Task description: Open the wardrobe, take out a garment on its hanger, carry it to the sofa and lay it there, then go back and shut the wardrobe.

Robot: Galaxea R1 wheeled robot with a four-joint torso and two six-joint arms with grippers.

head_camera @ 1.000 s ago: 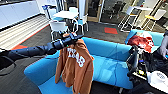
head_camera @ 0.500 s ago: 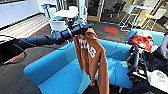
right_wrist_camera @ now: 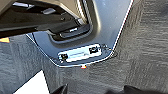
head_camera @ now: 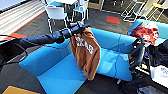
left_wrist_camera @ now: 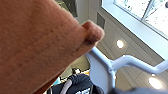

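Head view is showing the left gripper (head_camera: 80,25) reaching out over the sofa (head_camera: 57,72), gripping the hanger's top with the garment (head_camera: 86,51) dangling above the seat. Left wrist view is catching the hanger (left_wrist_camera: 120,62) beside orange cloth. The right gripper's fingers I cannot tell.

rust-orange shirt (left_wrist_camera: 35,47) cloth takes up most of the near side, its fuzzy weave plain to see, with a small rounded fold poking out at its edge. just beside that fold runs the pale hanger (left_wrist_camera: 110,67), a smooth white bar that forks into two arms. behind them are a sloping ceiling (left_wrist_camera: 130,47) with round lights (left_wrist_camera: 120,43) and a bright window (left_wrist_camera: 142,12). a dark blurred shape sits low between shirt and hanger.
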